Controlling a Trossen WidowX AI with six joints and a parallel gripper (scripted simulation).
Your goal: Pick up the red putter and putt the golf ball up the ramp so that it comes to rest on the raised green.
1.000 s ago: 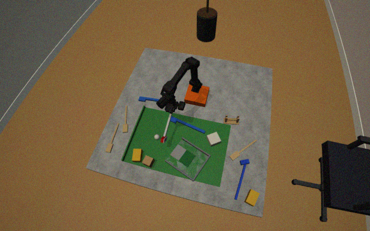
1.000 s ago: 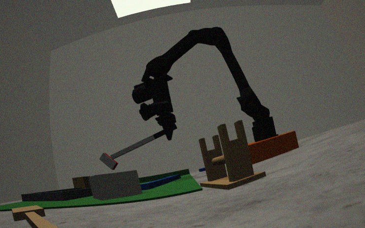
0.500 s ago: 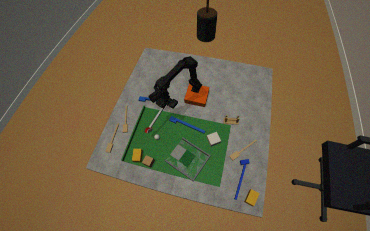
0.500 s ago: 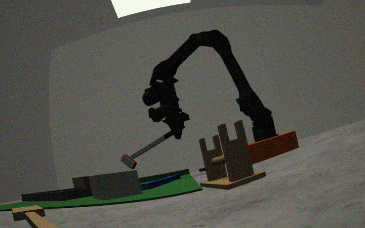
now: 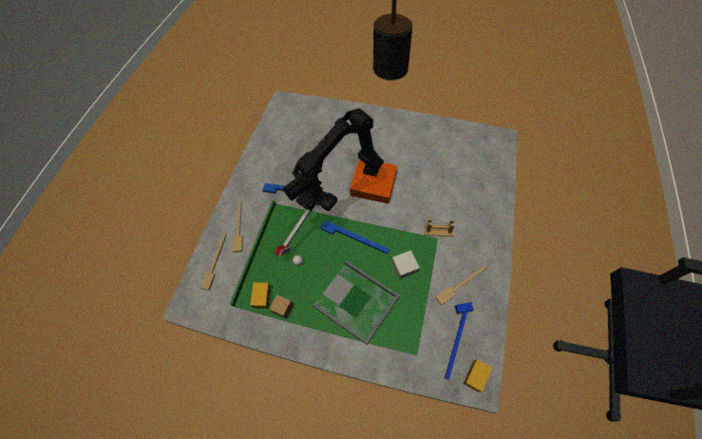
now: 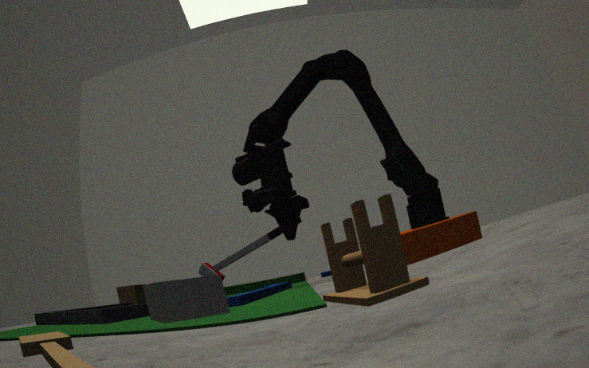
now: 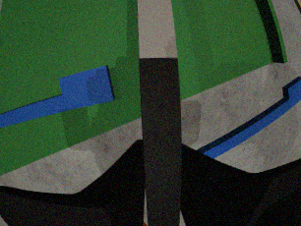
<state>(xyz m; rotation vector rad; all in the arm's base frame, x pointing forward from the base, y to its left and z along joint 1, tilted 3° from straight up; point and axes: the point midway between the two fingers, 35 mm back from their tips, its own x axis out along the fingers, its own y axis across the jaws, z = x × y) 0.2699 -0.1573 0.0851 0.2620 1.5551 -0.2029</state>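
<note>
My gripper (image 5: pixel 313 207) (image 6: pixel 288 232) (image 7: pixel 153 145) is shut on the dark grip of the red putter, above the near edge of the green mat (image 5: pixel 310 283). The putter's pale shaft (image 5: pixel 297 228) (image 6: pixel 246 252) (image 7: pixel 157 29) slants down to its red head (image 5: pixel 280 251) (image 6: pixel 213 270). In the top view the head is just left of the white golf ball (image 5: pixel 297 259), with a small gap. Whether the head touches the mat is unclear. The grey ramp (image 5: pixel 338 289) leads to the raised green (image 5: pixel 354 301), right of the ball. The ball is not visible in the other views.
A blue club (image 5: pixel 361 239) (image 7: pixel 86 85) lies on the mat, another (image 5: pixel 273 188) (image 7: pixel 246 127) beside it. A white block (image 5: pixel 406 262), yellow block (image 5: pixel 258 294) and tan block (image 5: pixel 280 305) stand on the mat. A wooden rack (image 5: pixel 439 227) (image 6: pixel 386 260) stands off its edge. A dark rail (image 5: pixel 254 253) lines its left side.
</note>
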